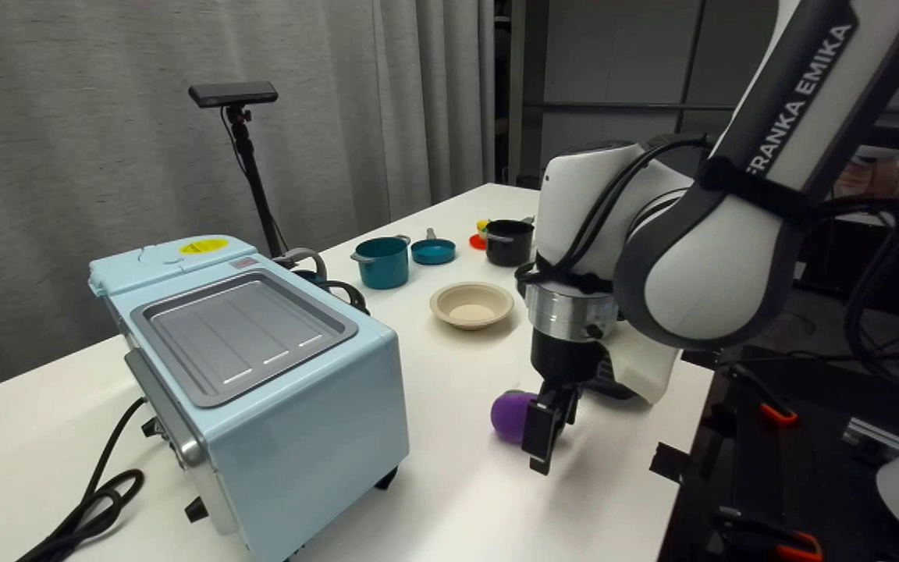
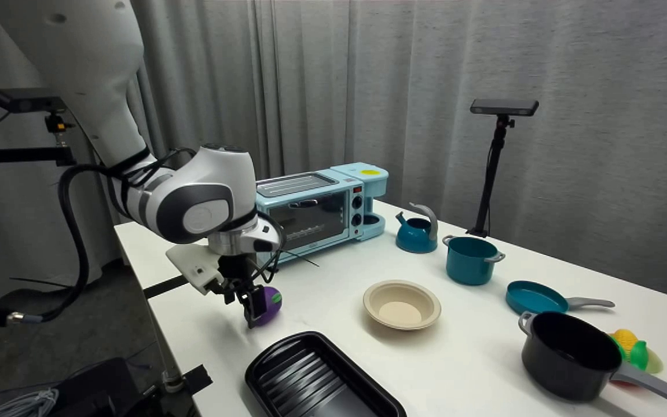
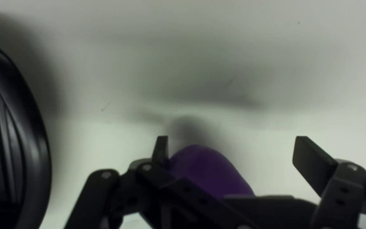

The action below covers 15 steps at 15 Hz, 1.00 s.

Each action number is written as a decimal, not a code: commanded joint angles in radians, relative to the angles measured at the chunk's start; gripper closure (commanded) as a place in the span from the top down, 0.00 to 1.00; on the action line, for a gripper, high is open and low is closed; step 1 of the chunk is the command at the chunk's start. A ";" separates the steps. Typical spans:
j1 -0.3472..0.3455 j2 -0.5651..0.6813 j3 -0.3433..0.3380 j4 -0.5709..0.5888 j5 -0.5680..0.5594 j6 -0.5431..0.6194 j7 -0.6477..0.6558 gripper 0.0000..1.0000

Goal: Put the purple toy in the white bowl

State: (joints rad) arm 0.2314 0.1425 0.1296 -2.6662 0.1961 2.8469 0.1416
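i've my pincer (image 3: pixel 235 152) spread at the purple toy (image 3: pixel 203 167), no grip yet; pick and white bowl (image 2: pixel 401 313) drop left.

Between purple toy (image 2: pixel 271 310) and white bowl (image 2: pixel 402 313) the tabletop (image 2: pixel 327 304) lies open, black tray (image 2: pixel 317 379) alongside.

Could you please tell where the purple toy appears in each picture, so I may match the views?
In an exterior view: the purple toy is in the lower half, slightly right of centre.
In an exterior view: the purple toy is in the lower half, left of centre.
Wrist view: the purple toy is low, near the middle, partly hidden by the gripper.
Shared landmark: the gripper, close to the toy in all three.
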 commanded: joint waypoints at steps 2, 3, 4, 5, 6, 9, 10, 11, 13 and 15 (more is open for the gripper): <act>0.002 0.080 -0.046 0.076 -0.147 0.039 0.097 0.96; 0.005 0.086 -0.057 0.087 -0.169 0.039 0.110 0.85; 0.007 0.092 -0.067 0.098 -0.186 0.037 0.122 0.72; 0.009 0.095 -0.076 0.106 -0.201 0.038 0.132 0.69; 0.009 0.096 -0.083 0.114 -0.212 0.036 0.138 0.62; 0.001 0.082 -0.089 0.133 -0.222 0.033 0.136 0.38; -0.005 0.071 -0.087 0.140 -0.213 0.028 0.131 0.32; -0.012 0.068 -0.088 0.155 -0.208 0.024 0.123 0.24; -0.022 0.054 -0.095 0.184 -0.207 0.022 0.119 0.12; -0.032 0.055 -0.114 0.222 -0.218 0.020 0.124 0.08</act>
State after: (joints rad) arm 0.2205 0.2112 0.0351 -2.4867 0.0062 2.8693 0.2497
